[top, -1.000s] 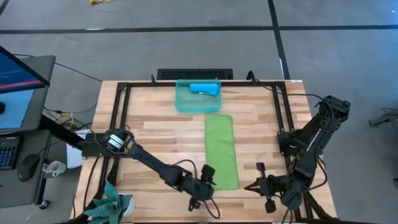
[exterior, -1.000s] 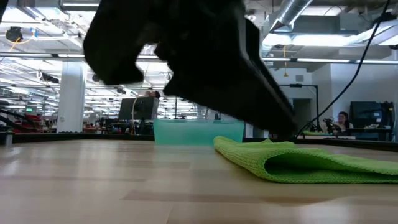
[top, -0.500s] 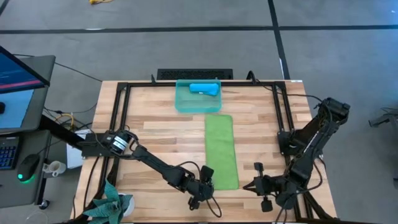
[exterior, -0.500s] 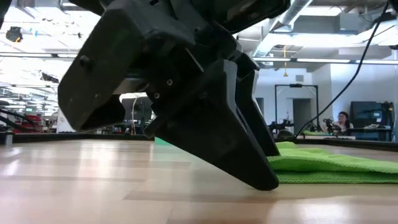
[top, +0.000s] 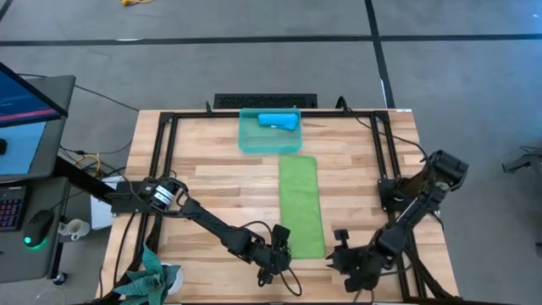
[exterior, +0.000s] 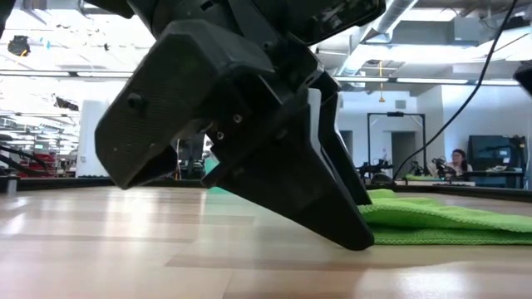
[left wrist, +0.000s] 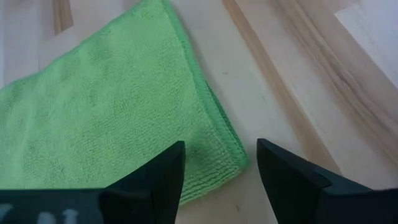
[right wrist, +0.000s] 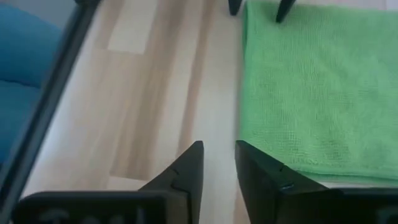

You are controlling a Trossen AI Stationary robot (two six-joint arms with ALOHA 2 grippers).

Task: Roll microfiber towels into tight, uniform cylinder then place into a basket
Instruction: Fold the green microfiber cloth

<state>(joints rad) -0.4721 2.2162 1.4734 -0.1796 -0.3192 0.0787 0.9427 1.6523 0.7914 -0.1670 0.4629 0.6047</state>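
The lime green towel [top: 301, 203] lies flat on the table as a long folded strip running from near to far. My left gripper [left wrist: 221, 180] stands open, slanting down at the strip's near left corner [left wrist: 233, 163], which shows in the gap between its fingers. My right gripper [right wrist: 219, 168] stands open with a narrow gap over bare wood, just right of the strip's near right corner [right wrist: 261, 149]. The teal basket [top: 246, 144] stands at the far edge with the rolled blue towel [top: 278, 120] lying inside it. My left gripper has one fingertip [exterior: 356, 241] down at the table top, right against the green towel's near edge [exterior: 391, 232]. Its fingers slant down from the table's near left. Whether they touch the cloth, I cannot tell.
A black frame rail [top: 166, 169] runs around the table top. A wide stretch of wood [top: 220, 182] lies left of the towel. A monitor [top: 25, 93] stands left of the table, and a plant-like ornament [top: 152, 275] sits at the near left corner.
My left gripper has sunk until its fingertips reach the table at the towel's near left corner. My right gripper has come down beside the towel's near right corner. The towel has stayed where it was.
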